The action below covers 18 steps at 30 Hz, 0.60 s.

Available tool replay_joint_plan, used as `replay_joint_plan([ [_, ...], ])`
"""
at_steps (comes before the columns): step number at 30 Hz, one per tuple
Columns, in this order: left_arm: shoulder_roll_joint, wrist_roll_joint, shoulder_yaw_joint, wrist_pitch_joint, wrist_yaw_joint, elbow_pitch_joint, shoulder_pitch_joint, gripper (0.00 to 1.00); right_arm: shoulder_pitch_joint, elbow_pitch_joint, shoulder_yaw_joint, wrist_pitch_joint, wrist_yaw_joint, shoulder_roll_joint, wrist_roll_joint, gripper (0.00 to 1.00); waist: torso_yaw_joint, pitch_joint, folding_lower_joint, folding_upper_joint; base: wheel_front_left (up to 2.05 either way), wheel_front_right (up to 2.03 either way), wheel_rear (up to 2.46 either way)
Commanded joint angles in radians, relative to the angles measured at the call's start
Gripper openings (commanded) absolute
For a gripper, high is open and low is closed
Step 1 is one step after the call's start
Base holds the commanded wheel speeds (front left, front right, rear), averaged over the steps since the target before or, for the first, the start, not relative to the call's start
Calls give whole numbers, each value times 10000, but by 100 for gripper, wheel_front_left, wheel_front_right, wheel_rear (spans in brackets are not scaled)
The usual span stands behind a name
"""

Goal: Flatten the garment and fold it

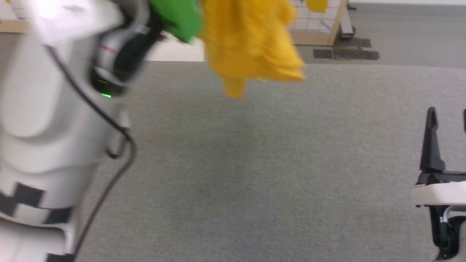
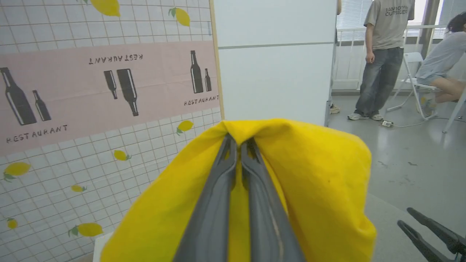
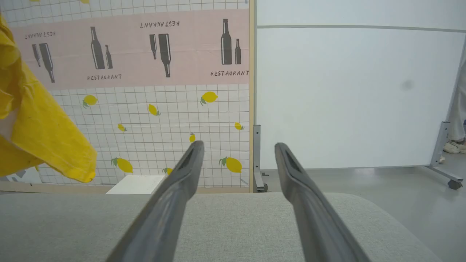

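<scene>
"RESTAURANT" repeated across the pink banner; "OUTSIDER" on a standing person's grey T-shirt

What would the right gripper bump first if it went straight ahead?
Nothing close: the right gripper points over the grey table; far beyond, probably the lemon screen where it meets the white panel.

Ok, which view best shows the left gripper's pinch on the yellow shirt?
Left wrist view: the left gripper is shut on a fold of the yellow T-shirt, close and sharp. The head view shows it dangling, blurred, above the grey table; the right wrist view catches one hanging edge.
</scene>
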Motion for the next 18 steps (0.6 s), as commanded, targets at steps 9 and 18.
replay_joint_plan([
  [9, -1463, -105, -1144, -922, -280, 236, 919, 0, -265, -43, -673, -133, -15, -3, 47, 100, -926, 341, 1, -1, 0, 0, 0],
  [18, -1345, 771, -2559, -2174, -492, 1860, 3276, 0, -99, -123, -543, -79, -15, -3, 154, 100, -1360, 636, 1, -1, 0, 0, 0],
])
